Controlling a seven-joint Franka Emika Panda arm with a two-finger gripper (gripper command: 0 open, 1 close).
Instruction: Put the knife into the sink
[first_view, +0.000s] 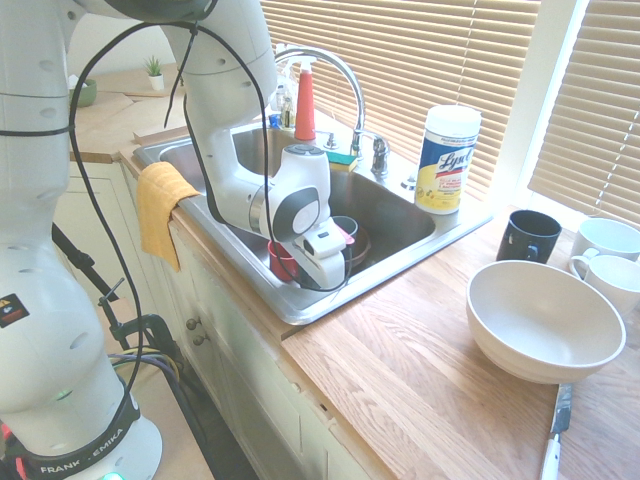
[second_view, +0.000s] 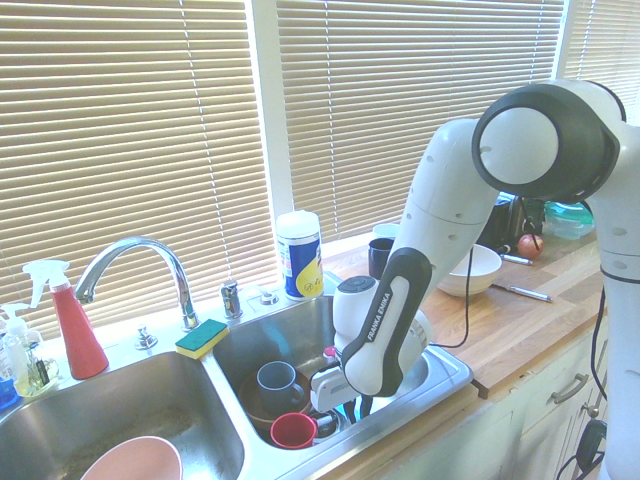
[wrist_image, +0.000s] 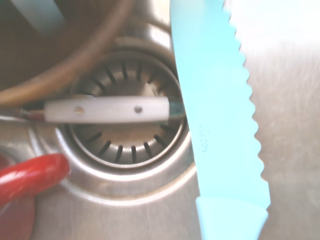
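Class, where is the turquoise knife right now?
In the wrist view, the knife passes the drain, smooth edge toward it; the second exterior view shows the gripper in the right-hand basin.

Near the fingers: a red cup and, a little farther off, a blue-gray mug in a brown bowl. Close by, in the wrist view, a white-handled utensil lying across the drain strainer. Farther from the fingers: a green-and-yellow sponge, curved faucet and Lysol canister. Well apart from them: a cream bowl, black mug, red spray bottle and orange-yellow cloth.
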